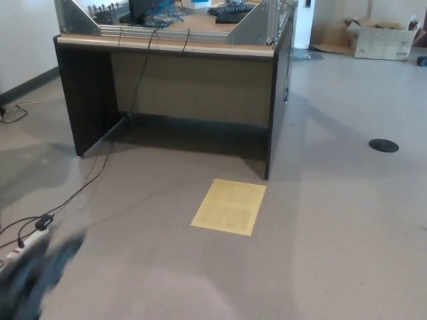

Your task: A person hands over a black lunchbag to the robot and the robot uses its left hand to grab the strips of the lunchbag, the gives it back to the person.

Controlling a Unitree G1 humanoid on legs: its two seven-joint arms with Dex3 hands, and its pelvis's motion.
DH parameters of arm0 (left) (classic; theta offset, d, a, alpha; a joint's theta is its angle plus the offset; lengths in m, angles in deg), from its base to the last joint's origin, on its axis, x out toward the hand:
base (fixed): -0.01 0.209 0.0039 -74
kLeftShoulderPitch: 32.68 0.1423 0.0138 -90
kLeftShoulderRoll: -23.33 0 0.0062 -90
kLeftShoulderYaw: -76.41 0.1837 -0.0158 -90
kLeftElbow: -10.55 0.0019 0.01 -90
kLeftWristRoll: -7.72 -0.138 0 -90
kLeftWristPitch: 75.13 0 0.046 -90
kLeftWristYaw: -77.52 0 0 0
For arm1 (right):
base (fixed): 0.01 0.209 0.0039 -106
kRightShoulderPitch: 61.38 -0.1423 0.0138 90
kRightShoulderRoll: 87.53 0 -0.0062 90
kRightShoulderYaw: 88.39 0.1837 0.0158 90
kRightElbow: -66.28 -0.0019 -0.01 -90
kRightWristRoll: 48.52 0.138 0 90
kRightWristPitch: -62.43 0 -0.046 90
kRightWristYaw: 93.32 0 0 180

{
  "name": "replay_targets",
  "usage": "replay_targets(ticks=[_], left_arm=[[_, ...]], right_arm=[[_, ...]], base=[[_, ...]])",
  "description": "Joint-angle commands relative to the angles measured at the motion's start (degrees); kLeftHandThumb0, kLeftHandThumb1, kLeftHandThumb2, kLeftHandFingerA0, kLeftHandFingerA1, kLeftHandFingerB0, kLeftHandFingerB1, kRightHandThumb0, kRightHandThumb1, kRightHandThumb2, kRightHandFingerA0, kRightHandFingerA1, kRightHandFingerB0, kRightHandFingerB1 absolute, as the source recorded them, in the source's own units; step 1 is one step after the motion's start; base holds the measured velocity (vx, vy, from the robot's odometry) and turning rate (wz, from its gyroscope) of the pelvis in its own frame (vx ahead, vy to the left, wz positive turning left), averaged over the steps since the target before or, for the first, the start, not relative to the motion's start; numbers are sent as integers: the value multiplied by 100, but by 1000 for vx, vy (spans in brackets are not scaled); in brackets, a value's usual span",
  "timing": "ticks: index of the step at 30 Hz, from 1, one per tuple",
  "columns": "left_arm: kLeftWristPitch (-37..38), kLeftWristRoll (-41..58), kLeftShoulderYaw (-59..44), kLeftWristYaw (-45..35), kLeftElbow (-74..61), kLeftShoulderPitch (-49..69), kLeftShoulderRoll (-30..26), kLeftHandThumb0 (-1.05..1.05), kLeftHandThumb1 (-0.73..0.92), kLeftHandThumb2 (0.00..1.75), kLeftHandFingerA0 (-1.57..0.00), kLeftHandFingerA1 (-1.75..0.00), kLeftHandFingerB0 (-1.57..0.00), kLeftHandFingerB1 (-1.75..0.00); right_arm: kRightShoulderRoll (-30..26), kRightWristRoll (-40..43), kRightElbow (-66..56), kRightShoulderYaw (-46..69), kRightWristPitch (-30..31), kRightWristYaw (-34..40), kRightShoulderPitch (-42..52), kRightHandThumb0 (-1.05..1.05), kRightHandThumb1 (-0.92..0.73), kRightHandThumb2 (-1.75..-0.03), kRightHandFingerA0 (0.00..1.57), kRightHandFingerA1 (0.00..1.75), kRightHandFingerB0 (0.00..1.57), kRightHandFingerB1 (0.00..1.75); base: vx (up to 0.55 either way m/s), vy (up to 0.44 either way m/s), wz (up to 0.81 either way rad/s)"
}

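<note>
The left hand (33, 280) is showing as a blur at the lower left; its finger state is unreadable.

The floor (333, 233) is a plain grey-beige, with no pattern. On it lies a pale yellow sheet (229, 206) with faint, fine lines, just off the desk's front right corner. The desk (187, 87) has dark brown, nearly black side panels, a tan front panel and a light wooden top edge. Silver-grey metal brackets (257, 23) stand on its top. Black cables (100, 170) trail across the floor from its left side. A dark, blurred shape (37, 277) fills the bottom left corner. Far right, a black round disc (384, 145) sits in the floor; a white-and-brown cardboard box (380, 37) stands behind.
</note>
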Motion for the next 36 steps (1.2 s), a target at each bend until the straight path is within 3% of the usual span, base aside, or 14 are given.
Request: replay_targets(ticks=[1,2,4,5,7,8,14,15,25,26,28,29,36], left_arm=[[659,-51,-181,1759,1951,667,-3,-62,42,68,-6,-29,-13,-35],[622,-79,-149,1836,2100,671,-2,-30,29,86,-1,-50,0,-46],[626,-100,-84,1961,2382,703,18,-29,29,86,-1,-50,0,-47],[657,76,-119,1767,2531,650,69,-29,31,86,0,-50,0,-47],[758,450,-224,1329,2645,563,155,-30,33,88,0,-49,0,-47],[858,519,-228,1269,2744,491,181,-29,33,87,0,-49,0,-47],[1177,794,-201,926,3227,232,182,-29,34,88,0,-49,0,-47],[1199,820,-190,897,3287,201,184,-50,50,56,-17,-28,-17,-27],[1407,826,8,966,3479,276,201,-50,50,56,-18,-29,-17,-27],[1381,793,45,1006,3479,280,214,-52,51,56,-18,-29,-17,-27],[1405,863,62,910,3484,304,233,-51,51,57,-20,-30,-18,-28],[1422,904,68,856,3475,288,238,-49,50,57,-20,-30,-17,-28],[1428,962,116,813,3507,222,185,-50,50,56,-19,-29,-18,-27]], right_arm=[[-216,83,-60,178,-174,293,211,-54,-66,-60,66,46,61,44],[-228,75,-70,174,-179,293,241,-54,-66,-61,65,46,60,44],[-271,57,-114,168,-215,284,355,-54,-66,-60,65,46,60,44],[-298,79,-142,196,-288,279,404,-51,-55,-95,62,64,49,56],[-324,87,-156,219,-286,270,423,-52,-55,-95,63,65,49,56],[-351,90,-200,242,-259,264,462,-56,-66,-61,66,47,60,43],[-372,84,-312,298,-248,305,482,-55,-65,-61,66,48,61,44],[-377,77,-327,297,-245,310,485,-54,-66,-60,66,47,61,44],[-436,72,-332,299,-310,237,630,-55,-66,-61,67,47,61,44],[-464,78,-346,301,-319,205,654,-52,-56,-95,63,64,49,56],[-472,76,-364,309,-332,240,714,-51,-55,-94,64,65,50,56],[-466,76,-351,316,-307,261,687,-54,-65,-61,67,47,62,44],[-434,85,-330,329,-299,270,656,-54,-65,-60,67,47,62,45]], base=[[0,0,0],[0,0,0],[0,0,0],[0,0,0],[0,0,0],[0,0,0],[0,0,0],[0,0,0],[0,0,0],[0,0,0],[0,0,0],[0,0,0],[0,0,0]])
